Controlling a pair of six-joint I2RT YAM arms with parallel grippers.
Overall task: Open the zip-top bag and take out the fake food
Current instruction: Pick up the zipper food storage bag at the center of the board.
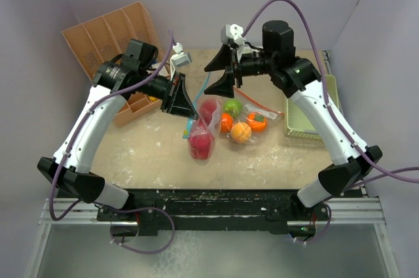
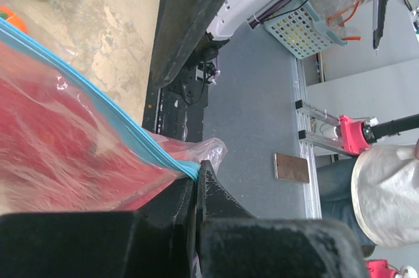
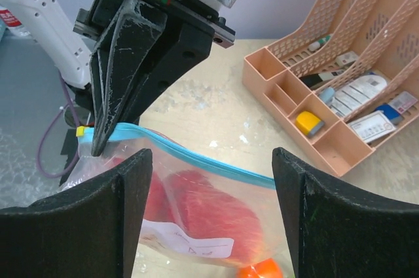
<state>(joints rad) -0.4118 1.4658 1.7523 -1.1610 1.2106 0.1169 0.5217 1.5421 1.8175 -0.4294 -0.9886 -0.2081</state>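
A clear zip-top bag (image 1: 200,139) with a blue zip strip (image 3: 196,159) hangs above mid-table, with red fake food (image 3: 213,216) inside it. My left gripper (image 1: 185,109) is shut on the bag's zip corner (image 2: 186,170), seen close up in the left wrist view. My right gripper (image 3: 211,160) is open and hangs over the bag's top edge, its fingers either side of the zip strip without touching it. A green fruit (image 1: 232,106) and orange ones (image 1: 241,133) lie just right of the red ones under crinkled clear plastic. They are in a second clear bag with a red zip strip.
A tan desk organiser (image 1: 111,39) with small items stands at the back left, close behind the left arm. A pale green tray (image 1: 308,118) sits at the right edge, under the right arm. The table's near edge lies in front of the bag.
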